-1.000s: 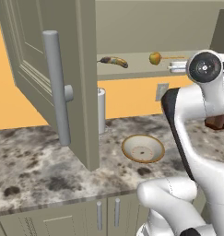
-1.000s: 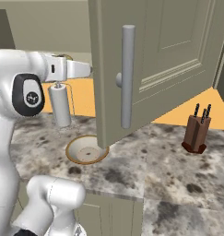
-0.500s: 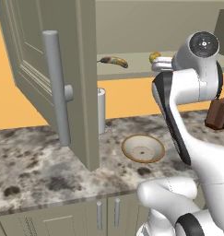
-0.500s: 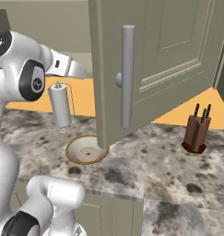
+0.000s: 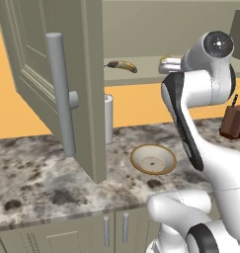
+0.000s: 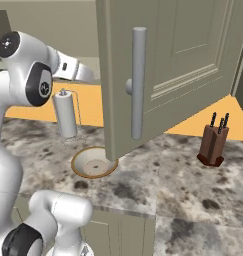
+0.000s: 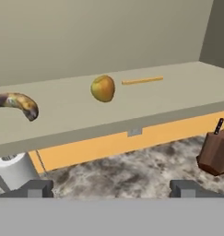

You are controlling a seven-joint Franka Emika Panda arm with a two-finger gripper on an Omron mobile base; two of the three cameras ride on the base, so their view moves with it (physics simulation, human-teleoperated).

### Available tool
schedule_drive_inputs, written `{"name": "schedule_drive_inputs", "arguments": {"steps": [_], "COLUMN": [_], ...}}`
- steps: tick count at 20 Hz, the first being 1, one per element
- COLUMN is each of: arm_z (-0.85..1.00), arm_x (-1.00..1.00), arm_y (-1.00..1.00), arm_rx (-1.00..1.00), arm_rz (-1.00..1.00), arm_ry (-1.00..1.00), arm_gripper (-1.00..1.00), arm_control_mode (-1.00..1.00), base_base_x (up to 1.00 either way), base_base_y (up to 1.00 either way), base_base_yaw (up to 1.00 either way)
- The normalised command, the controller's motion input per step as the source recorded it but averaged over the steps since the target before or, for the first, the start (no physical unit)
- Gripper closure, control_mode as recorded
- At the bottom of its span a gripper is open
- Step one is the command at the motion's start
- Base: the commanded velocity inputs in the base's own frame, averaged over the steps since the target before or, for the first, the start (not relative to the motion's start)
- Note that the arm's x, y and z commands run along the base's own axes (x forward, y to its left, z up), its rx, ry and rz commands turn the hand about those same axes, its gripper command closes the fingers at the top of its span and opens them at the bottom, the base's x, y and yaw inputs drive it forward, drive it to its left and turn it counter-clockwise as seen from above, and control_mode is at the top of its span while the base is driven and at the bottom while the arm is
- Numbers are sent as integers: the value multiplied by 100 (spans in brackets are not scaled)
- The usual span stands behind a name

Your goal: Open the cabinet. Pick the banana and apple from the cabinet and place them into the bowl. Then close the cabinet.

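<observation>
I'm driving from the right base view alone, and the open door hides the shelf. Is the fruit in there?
Observer: Yes. The apple sits on the cabinet shelf, in the hand view.
Operator: And the banana?
Observer: The banana lies on the same shelf, apart from the apple, to its left in the hand view.
Operator: Is the gripper ready?
Observer: The gripper is open and empty, short of the shelf's front edge.

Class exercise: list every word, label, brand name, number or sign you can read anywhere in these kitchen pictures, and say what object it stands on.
None: no readable text on any surface.
The cabinet doors, banana, apple, bowl, paper towel roll and knife block all bear no lettering.
</observation>
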Motion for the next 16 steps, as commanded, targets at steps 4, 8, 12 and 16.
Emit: {"name": "schedule_drive_inputs", "arguments": {"steps": [4, 8, 12, 16], "arm_z": [0, 0, -3, 0], "arm_x": [30, 39, 55, 72], "arm_y": [-14, -26, -25, -16], "arm_rx": [0, 0, 1, 1], "arm_rz": [16, 15, 11, 6], "arm_ry": [-12, -6, 4, 12], "arm_gripper": [-100, -100, -100, -100], "arm_control_mode": [-100, -100, -100, -100], "base_base_x": [0, 0, 0, 0], "base_base_y": [0, 0, 0, 0], "base_base_yaw": [0, 0, 0, 0]}}
